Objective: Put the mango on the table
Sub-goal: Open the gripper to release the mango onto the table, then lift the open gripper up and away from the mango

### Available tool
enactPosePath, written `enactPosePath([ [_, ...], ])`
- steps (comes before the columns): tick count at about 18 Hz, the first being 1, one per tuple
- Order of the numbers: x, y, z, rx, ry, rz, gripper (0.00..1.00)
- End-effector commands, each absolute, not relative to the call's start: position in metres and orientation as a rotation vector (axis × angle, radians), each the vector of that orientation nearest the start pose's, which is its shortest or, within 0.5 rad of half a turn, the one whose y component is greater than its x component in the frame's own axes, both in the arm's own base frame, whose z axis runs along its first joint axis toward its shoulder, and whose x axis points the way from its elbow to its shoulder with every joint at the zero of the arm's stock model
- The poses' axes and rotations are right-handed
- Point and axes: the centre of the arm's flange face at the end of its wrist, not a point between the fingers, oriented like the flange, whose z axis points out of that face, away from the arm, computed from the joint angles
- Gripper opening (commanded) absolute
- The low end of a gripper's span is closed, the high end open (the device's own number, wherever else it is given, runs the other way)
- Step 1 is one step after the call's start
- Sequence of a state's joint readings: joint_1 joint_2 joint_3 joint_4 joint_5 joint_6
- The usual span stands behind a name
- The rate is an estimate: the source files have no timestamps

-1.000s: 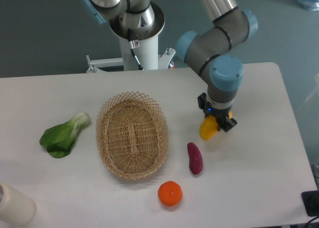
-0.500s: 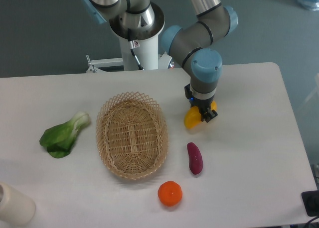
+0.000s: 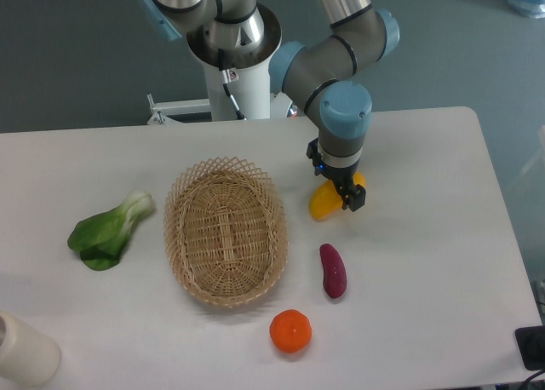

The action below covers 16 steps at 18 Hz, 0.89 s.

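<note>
Leftward and toward the back of the table [image 3: 443, 262] is how my arm has travelled over the last second, carrying the mango [image 3: 327, 200] from beside the purple vegetable [image 3: 332, 271] to a spot just right of the wicker basket [image 3: 226, 231]. My gripper [image 3: 344, 192] is opening at the mango's orange end, fingers releasing it. I judge it is low, near the surface, as I release it, though contact I cannot confirm. Its long axis runs diagonally, the yellow end pointing down-left toward the basket, the orange end up-right under my fingers.
</note>
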State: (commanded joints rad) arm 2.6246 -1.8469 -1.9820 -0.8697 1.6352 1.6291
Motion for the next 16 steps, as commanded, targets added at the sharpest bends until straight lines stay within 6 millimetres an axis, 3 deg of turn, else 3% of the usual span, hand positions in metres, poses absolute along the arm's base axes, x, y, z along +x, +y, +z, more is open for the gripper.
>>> enactPosePath([
  [5, -0.432, 0.371, 0.261, -3.042, 0.837, 0.144, 1.0],
  [16, -0.513, 0.409, 0.287, -3.022, 0.751, 0.282, 1.0],
])
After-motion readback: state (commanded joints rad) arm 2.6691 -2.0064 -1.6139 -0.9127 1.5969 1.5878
